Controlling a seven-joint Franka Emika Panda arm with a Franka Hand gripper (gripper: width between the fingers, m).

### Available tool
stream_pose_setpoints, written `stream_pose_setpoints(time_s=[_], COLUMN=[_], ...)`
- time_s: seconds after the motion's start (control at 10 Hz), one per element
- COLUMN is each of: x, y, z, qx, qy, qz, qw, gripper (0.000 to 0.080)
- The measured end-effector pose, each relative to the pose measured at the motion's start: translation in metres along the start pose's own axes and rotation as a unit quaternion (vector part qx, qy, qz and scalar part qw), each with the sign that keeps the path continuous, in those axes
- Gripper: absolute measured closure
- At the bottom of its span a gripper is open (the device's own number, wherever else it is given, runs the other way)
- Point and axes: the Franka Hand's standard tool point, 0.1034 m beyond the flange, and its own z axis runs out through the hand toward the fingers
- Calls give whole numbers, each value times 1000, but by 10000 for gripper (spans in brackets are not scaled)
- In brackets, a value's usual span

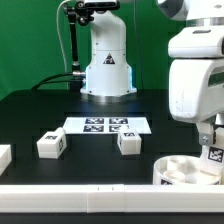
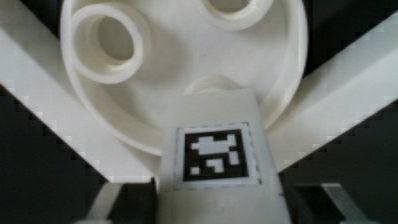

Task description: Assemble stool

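The stool's round white seat lies at the exterior view's front right; the wrist view shows its inner face with two round holes. A white blocky leg with a black-and-white tag stands over the seat's rim. My gripper is shut on this leg. In the wrist view the leg fills the gap of the gripper, a dark finger pressed against each side. Two more tagged legs lie loose on the black table.
The marker board lies flat mid-table, in front of the arm's white base. A plain white bar runs along the front edge, and another white block sits at the exterior view's far left.
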Motion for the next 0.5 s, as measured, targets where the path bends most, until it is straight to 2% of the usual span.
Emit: stream_pose_setpoints(time_s=[0.3,0.5], x=[-2,-3], y=[2,4], z=[0,1], qx=[0,-4], qy=[0,17], qz=[121,249], qw=[993,968], gripper=[458,458])
